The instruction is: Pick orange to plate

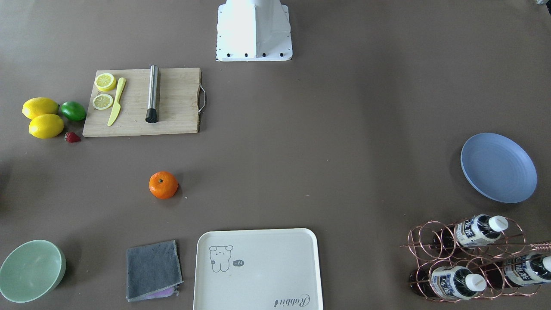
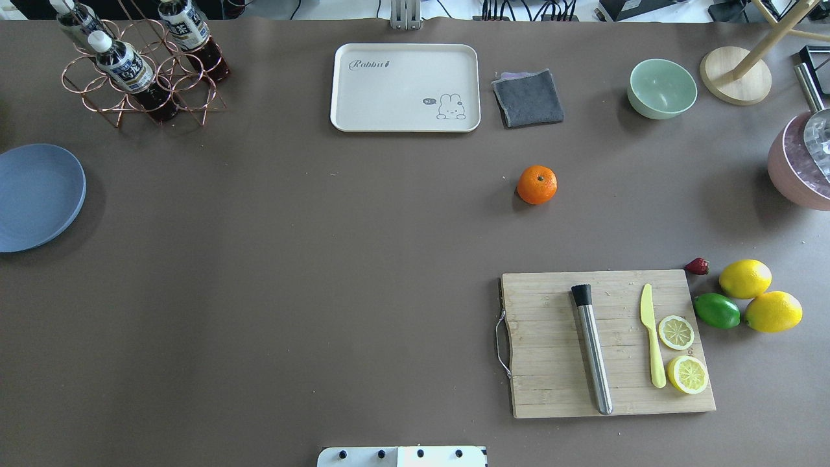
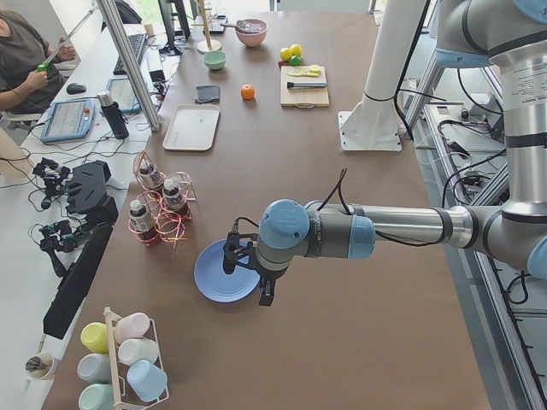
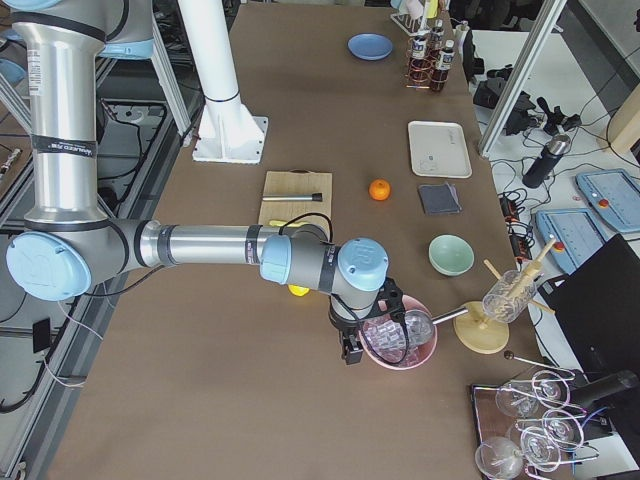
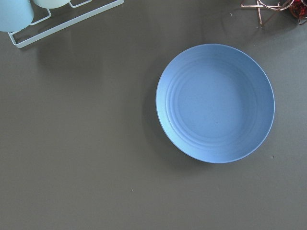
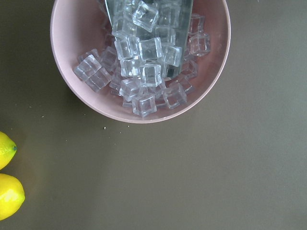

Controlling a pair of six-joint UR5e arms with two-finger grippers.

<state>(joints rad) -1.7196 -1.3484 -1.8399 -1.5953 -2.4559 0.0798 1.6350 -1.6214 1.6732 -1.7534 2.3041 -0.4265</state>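
Orange against the brown table (image 2: 324,259), the orange (image 2: 537,185) sits alone on bare surface in the robot's right half. It lies on the far side of the cutting board (image 2: 545,344) and nearer than the grey cloth (image 2: 528,97) and the cream tray (image 2: 389,91), touching none of them. Its stem dimple faces up. Being round, it has no long axis to line the fingers against.

The right gripper (image 4: 350,352) hangs over the pink bowl (image 6: 67,91) of ice cubes (image 6: 144,72) at the table's right end. From there the orange lies to the left, toward the middle of the table, at roughly the same depth. The left gripper (image 3: 266,296) hangs over the plate (image 5: 216,103), which lies at the far-left end, well apart from the fruit, and holds nothing.

Both grippers appear only in the side views, and neither wrist camera catches its own fingers, but both pairs are spread wide open. Nothing can be seen held in either one.

The right arm looks the nearer of the two, so the pick most likely falls to it: a sideways travel left, then a descent over the dimple. Fruit and plate sit at opposite ends, so the carry will probably be long, or need the left arm's help.
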